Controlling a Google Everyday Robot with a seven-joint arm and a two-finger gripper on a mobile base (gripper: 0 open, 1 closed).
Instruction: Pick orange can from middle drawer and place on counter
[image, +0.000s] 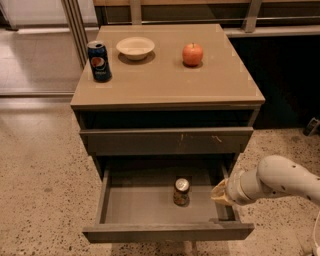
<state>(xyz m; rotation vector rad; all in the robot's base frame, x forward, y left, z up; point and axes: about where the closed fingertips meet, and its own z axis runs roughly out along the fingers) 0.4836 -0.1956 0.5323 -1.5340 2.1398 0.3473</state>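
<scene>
Right now your gripper (220, 193) hangs at the right edge of the open middle drawer (165, 232), at 3 o'clock from the orange can (181, 192) and apart from it. You cannot tell whether it is spread or closed. That can stands upright on the drawer floor. Up on the counter (165, 85) stand a Pepsi can (99, 61), a bowl (135, 48) and an apple (192, 54).

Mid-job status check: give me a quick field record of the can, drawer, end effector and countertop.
orange can: upright on the floor of the open middle drawer
end effector: low at the drawer's right wall, right of the can, not touching it
counter: holds Pepsi can, bowl, apple, Pepsi can leftmost
task: can not yet lifted
</scene>
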